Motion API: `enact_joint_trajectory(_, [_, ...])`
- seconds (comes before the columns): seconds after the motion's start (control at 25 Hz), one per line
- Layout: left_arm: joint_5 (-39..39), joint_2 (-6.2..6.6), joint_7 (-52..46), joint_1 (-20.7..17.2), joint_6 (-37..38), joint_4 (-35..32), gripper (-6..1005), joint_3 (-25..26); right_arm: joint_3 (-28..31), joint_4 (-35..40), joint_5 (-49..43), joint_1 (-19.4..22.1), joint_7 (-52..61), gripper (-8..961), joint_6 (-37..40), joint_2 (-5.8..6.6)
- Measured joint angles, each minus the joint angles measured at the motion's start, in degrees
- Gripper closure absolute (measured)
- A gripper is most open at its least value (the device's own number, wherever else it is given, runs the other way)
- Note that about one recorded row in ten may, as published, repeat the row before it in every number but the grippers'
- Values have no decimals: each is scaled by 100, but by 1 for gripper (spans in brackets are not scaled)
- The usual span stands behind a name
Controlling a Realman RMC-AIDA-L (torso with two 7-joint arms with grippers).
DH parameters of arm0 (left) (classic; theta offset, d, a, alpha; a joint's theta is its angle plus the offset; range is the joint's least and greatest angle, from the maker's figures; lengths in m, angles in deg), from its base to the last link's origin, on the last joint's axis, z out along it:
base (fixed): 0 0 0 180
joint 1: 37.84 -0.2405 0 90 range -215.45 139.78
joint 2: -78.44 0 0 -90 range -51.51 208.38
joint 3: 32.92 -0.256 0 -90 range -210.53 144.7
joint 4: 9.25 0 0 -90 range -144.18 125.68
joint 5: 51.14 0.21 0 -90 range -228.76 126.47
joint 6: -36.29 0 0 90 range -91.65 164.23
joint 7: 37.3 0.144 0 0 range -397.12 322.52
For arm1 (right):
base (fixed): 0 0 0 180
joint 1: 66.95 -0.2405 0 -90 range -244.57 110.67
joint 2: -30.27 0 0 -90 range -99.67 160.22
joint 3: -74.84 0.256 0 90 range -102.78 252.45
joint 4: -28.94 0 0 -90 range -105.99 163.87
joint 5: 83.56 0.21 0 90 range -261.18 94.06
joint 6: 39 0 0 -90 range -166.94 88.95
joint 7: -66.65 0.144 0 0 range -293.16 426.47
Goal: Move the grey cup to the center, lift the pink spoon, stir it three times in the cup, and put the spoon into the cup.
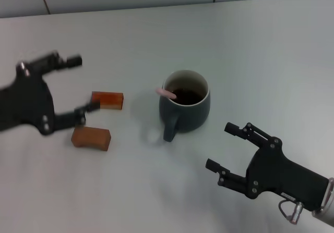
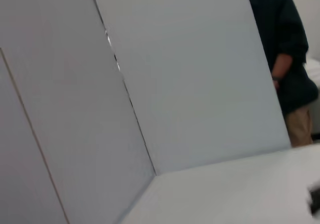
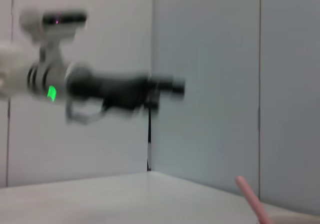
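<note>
The grey cup (image 1: 185,107) stands upright near the middle of the white table (image 1: 250,56), its loop handle towards me. The pink spoon (image 1: 167,93) stands inside it, its pale pink handle leaning over the cup's left rim; the bowl is hidden in the dark interior. The handle tip also shows in the right wrist view (image 3: 252,201). My left gripper (image 1: 78,84) is open and empty at the left, well apart from the cup. My right gripper (image 1: 223,147) is open and empty at the front right, apart from the cup. The left arm shows far off in the right wrist view (image 3: 120,93).
Two orange-brown blocks lie left of the cup: one (image 1: 107,99) by my left gripper's lower finger, the other (image 1: 91,137) nearer the front. Pale wall panels (image 2: 190,73) stand behind the table. A person in dark clothes (image 2: 285,58) stands beyond the panels.
</note>
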Motion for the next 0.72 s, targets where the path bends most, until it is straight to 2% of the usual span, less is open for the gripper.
enact_joint_trajectory(0.04, [261, -2, 513, -27, -36, 588, 202, 19, 24, 0, 4, -43, 0, 148, 37, -6])
enact_joint_trajectory(0.12, [334, -15, 651, -33, -59, 775, 202, 15, 37, 0, 4, -72, 0, 148, 41, -11])
enact_joint_trajectory(0.24, [480, -37, 1014, 0, -129, 1576, 202, -89, 75, -21, 4, -165, 0, 148, 44, -24])
enact_joint_trajectory(0.48, [485, -33, 1095, 31, -149, 1824, 202, -124, 117, -58, 4, -277, 0, 148, 18, -29])
enact_joint_trajectory(0.52, [472, -33, 1519, 69, -222, 2288, 202, -97, 119, -59, 4, -294, 0, 148, 15, -30])
enact_joint_trajectory(0.72, [452, -47, 1457, 93, -269, 2312, 202, -110, 136, -60, 5, -360, 0, 147, -42, -31])
